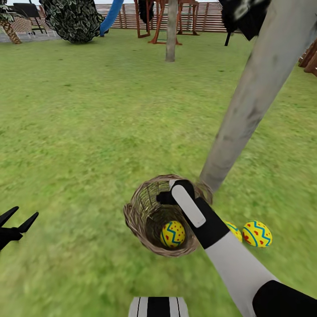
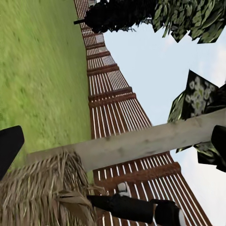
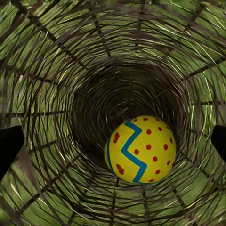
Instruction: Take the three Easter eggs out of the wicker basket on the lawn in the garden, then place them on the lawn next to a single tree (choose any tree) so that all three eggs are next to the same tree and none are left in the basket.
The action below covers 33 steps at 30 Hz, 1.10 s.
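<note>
Right tool (image 1: 165,197) reaches into the mouth of the wicker basket (image 1: 136,220), fingers spread apart with nothing between them; in the right wrist view the dark fingertips (image 3: 9,146) sit at either edge. Straight ahead of it, deep in the basket, lies one Easter egg (image 3: 140,149), not touched. Basket stands upright on the lawn (image 1: 88,132), opening facing up. Just behind the right arm, two more eggs (image 1: 257,233) lie on the grass, next to the base of the pale tree (image 1: 251,105) trunk that touches the basket rim. Left tool (image 1: 20,224) hangs well off to the left, prongs apart, empty. Far beyond: wooden fence (image 2: 113,103), blue slide (image 1: 110,17).
</note>
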Tool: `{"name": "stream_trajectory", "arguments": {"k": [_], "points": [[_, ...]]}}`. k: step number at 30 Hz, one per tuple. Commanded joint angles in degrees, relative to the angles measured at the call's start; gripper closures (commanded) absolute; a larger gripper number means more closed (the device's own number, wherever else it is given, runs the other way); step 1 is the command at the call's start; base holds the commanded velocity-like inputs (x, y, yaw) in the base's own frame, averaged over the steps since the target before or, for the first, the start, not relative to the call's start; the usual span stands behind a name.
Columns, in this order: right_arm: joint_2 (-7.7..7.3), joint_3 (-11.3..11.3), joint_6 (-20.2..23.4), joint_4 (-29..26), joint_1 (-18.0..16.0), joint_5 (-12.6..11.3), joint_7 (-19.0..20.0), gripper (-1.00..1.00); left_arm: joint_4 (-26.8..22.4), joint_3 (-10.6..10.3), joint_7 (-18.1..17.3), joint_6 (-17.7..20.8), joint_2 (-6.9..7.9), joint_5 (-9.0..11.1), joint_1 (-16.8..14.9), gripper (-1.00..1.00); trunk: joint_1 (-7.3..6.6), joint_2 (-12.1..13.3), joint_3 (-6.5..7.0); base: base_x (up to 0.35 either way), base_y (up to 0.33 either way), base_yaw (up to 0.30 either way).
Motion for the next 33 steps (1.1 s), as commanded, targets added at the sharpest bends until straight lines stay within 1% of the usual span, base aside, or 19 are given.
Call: {"name": "stream_trajectory", "arguments": {"k": [1,6,9,16,20,21,24,25,27,31,33], "points": [[0.03,0.0,0.2,0.2,0.0,-0.5,-0.7,-1.00,0.0,0.0,-0.3,0.6,0.00,-0.1,0.0,-1.00,0.02,0.0,-0.04,0.257,0.239,0.000],[-0.15,-0.3,-0.6,0.5,0.6,-0.6,-0.7,-1.00,0.0,0.0,-0.3,0.5,-0.15,-0.1,0.0,-1.00,0.02,0.0,0.05,0.162,0.146,-0.058],[-0.18,-0.4,-0.8,0.4,0.7,-0.6,-0.7,-1.00,0.0,0.0,-0.3,0.6,-0.17,-0.1,0.0,-1.00,0.02,0.0,0.24,0.013,0.190,-0.209],[-0.23,-0.5,-1.2,0.5,0.7,-0.6,-0.7,-1.00,0.1,0.0,-0.3,0.8,-0.18,-0.1,0.0,-1.00,0.02,0.0,0.71,0.001,0.311,-0.227],[-0.26,-1.5,-1.6,1.0,0.7,-0.6,-0.7,-1.00,0.1,0.0,-0.3,0.6,-0.18,-0.1,0.0,-1.00,0.02,0.0,0.96,0.000,0.181,-0.227],[-0.26,-1.9,-3.2,2.9,0.8,-0.6,-0.7,-1.00,0.1,0.0,-0.3,0.6,-0.22,-0.1,0.1,-1.00,0.02,0.0,1.00,0.000,0.035,-0.188],[-0.30,-2.2,-6.7,6.4,0.8,-0.6,-0.6,-1.00,0.1,0.0,-0.3,0.5,-0.25,-0.1,0.1,-1.00,0.02,0.0,1.05,0.000,0.015,-0.089],[-0.34,-2.3,-8.2,7.5,0.8,-0.6,-0.6,-1.00,0.1,0.0,-0.3,0.5,-0.26,-0.1,0.1,-1.00,0.04,0.0,0.83,0.000,0.005,-0.027],[-0.35,-2.3,-9.3,8.3,0.8,-0.6,-0.6,-1.00,0.0,0.0,-0.3,0.5,-0.22,-0.1,0.1,-1.00,0.09,-0.1,0.40,0.000,0.002,-0.014],[-0.35,-2.3,-10.0,8.7,1.0,-0.6,-0.5,-1.00,0.1,0.3,-0.3,0.5,-0.18,-0.1,0.1,-1.00,0.20,-0.1,-0.49,0.000,0.001,-0.004],[-0.35,-2.3,-10.2,8.8,1.1,-0.6,-0.5,-1.00,0.1,0.4,-0.3,0.5,-0.18,-0.1,0.1,-1.00,0.20,-0.1,-0.49,0.000,0.000,0.000]]}}
